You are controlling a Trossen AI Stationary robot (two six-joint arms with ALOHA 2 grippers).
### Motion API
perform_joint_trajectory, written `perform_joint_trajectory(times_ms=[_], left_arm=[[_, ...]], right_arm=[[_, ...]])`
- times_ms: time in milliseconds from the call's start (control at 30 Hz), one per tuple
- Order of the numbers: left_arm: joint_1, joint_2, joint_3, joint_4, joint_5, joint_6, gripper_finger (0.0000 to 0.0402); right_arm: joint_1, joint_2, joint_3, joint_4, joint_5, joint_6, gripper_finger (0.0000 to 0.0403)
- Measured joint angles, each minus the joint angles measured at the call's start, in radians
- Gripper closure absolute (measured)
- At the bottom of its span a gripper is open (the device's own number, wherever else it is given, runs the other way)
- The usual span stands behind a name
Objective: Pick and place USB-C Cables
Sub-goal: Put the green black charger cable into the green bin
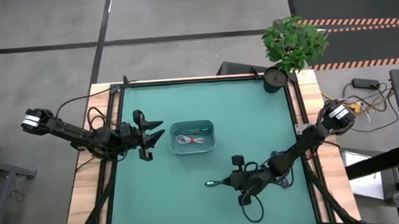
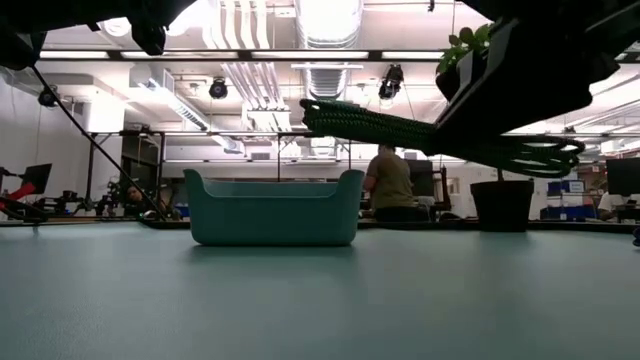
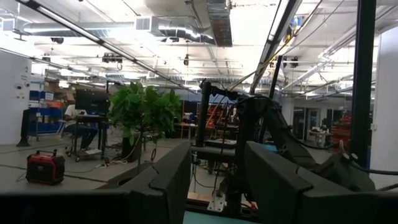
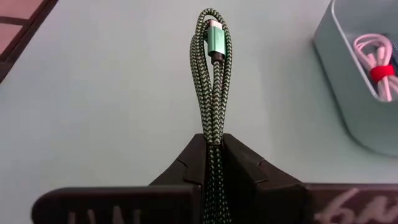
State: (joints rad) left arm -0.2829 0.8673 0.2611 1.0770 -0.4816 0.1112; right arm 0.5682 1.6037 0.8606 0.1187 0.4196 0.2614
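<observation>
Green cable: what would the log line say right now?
right gripper: shut on green cable, lifted | left gripper: open, waiting beside bin

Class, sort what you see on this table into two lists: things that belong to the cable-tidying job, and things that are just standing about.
Part of the job:
- green cable, clamped in the right gripper above the mat
- white cable with a red tie, lying in the tub
- teal tub

Just standing about:
- potted plant at the table's corner
- left gripper, open, beside the tub
</observation>
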Motion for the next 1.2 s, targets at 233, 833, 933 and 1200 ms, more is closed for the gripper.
perform_joint_trajectory(times_ms=[233, 833, 933, 1200], left_arm=[[0.0, 0.002, 0.0, -0.002, -0.001, 0.0, 0.0265], [0.0, 0.003, -0.001, -0.003, -0.002, 0.0, 0.0265], [0.0, 0.003, -0.001, -0.003, -0.002, 0.0, 0.0265], [0.0, 0.011, -0.001, 0.0, -0.003, 0.0, 0.0265]], right_arm=[[0.003, -0.01, 0.0, 0.005, 0.001, -0.027, 0.038], [0.003, -0.012, 0.0, 0.177, 0.002, -0.206, 0.038], [0.003, -0.012, -0.004, 0.223, 0.002, -0.254, 0.038], [0.002, -0.013, -0.056, 0.427, 0.003, -0.389, 0.038]])
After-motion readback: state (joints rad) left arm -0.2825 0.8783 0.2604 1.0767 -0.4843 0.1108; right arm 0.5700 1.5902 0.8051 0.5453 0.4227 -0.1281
